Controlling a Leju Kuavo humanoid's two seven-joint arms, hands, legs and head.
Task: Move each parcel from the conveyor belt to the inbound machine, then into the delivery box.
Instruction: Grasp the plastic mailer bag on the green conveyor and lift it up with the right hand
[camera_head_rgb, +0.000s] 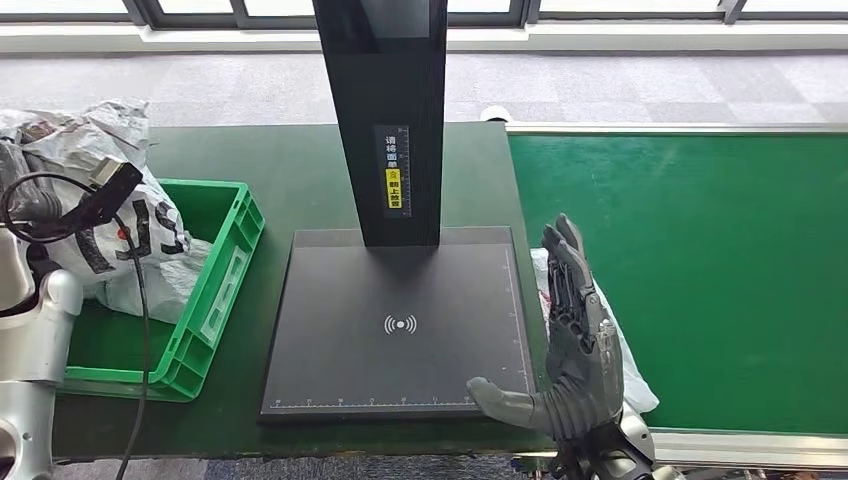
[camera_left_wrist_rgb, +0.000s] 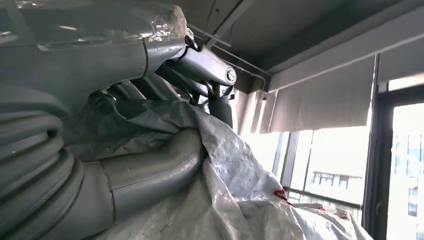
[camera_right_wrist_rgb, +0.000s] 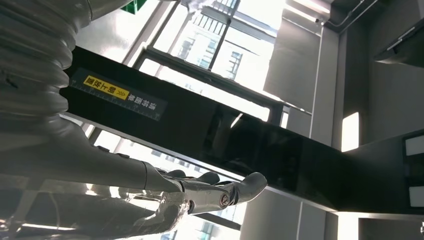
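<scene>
A crumpled grey-white parcel bag (camera_head_rgb: 150, 250) hangs over the green delivery box (camera_head_rgb: 225, 270) at the left. My left hand (camera_left_wrist_rgb: 145, 60) grips this parcel (camera_left_wrist_rgb: 235, 200), with its thumb (camera_left_wrist_rgb: 150, 175) pressed into the plastic. My right hand (camera_head_rgb: 575, 340) is open beside the right edge of the inbound machine's black plate (camera_head_rgb: 400, 290), its fingers straight and its thumb over the plate's near corner. A second white parcel (camera_head_rgb: 630, 375) lies under that hand on the edge of the green conveyor belt (camera_head_rgb: 700, 270). In the right wrist view the right hand (camera_right_wrist_rgb: 200, 192) holds nothing.
The machine's black column (camera_head_rgb: 390, 120) with a yellow label rises from the back of the plate. A black cable (camera_head_rgb: 140, 330) loops down from my left wrist in front of the box. Grey carpet and windows lie beyond the table.
</scene>
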